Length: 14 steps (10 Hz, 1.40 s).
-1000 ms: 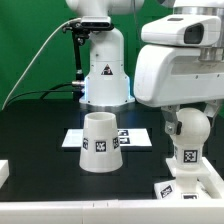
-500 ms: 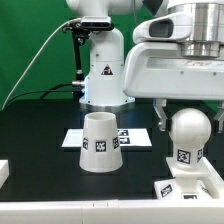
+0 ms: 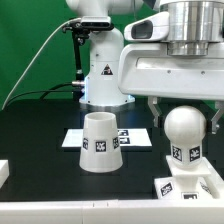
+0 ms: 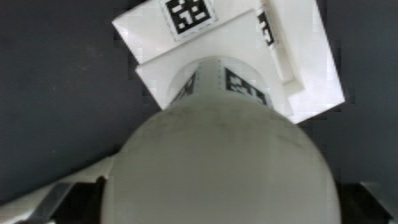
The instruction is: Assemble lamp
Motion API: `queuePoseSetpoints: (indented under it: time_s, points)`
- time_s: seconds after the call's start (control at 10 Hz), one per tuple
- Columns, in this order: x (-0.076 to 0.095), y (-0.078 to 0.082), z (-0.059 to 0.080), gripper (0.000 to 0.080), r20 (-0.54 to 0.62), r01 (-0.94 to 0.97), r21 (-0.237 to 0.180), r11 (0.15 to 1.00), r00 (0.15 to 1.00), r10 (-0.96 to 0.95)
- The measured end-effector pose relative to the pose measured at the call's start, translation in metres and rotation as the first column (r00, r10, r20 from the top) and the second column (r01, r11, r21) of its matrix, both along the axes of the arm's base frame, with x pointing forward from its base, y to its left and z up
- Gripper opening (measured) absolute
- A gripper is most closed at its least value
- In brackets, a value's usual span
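Hanging over the right part of the exterior view, the robot's gripper (image 3: 184,112) has its two grey fingers (image 3: 153,113) spread wide, one on each side of the bulb (image 3: 184,127). Whether the pads press on the bulb's round head or only flank it cannot be told from either view, so no grip is certain. In the wrist view the fingertips (image 4: 45,203) show only as dark blurred shapes at the sides of the bulb's pale dome.

The bulb is matte white plastic: a smooth ball on top, narrowing to a neck that carries a black-and-white square tag. It stands upright on the base block (image 3: 186,185), a squarish white piece with tags on its faces, sitting on the black table (image 3: 40,130) near the front right of the exterior view.

The shade (image 3: 101,141), a white truncated cone with an open top and a tag low on its wall, stands on its wide end near the middle of the table, well apart from the bulb. Behind it lies the marker board (image 3: 76,136), thin, flat and white. Further back stands the white robot pedestal (image 3: 103,72) against a green backdrop (image 3: 30,40).
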<state>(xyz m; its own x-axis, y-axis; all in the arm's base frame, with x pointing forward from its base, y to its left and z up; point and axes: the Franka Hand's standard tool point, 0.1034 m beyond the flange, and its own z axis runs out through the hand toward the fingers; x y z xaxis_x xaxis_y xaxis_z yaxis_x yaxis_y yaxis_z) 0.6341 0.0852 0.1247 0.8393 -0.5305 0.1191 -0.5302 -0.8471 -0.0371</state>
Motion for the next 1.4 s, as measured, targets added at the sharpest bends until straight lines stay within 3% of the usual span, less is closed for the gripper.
queuePoseSetpoints:
  time_s: [0.3, 0.6, 0.8, 0.9, 1.0, 1.1, 1.3, 1.4]
  points:
    - [-0.008, -0.001, -0.005, 0.0574, -0.055, 0.393, 0.072, 0.917, 0.919, -0.39]
    - [-0.013, 0.007, -0.008, 0.0575, -0.137, 0.747, 0.138, 0.65, 0.664, -0.735]
    - [-0.014, 0.005, -0.008, 0.0575, -0.125, 0.735, 0.144, 0.662, 0.678, -0.725]
    - [-0.015, 0.005, -0.009, 0.0639, -0.123, 0.686, 0.137, 0.715, 0.728, -0.675]
    - [-0.018, 0.004, -0.008, 0.0681, -0.144, 0.572, 0.121, 0.811, 0.819, -0.556]
    - [-0.015, 0.003, -0.007, 0.0681, -0.128, 0.44, 0.13, 0.889, 0.896, -0.425]
    - [-0.018, 0.011, -0.007, 0.0698, -0.107, 0.177, 0.135, 0.975, 0.981, -0.164]
    - [-0.018, 0.009, -0.007, 0.0698, -0.102, 0.14, 0.132, 0.981, 0.987, -0.127]
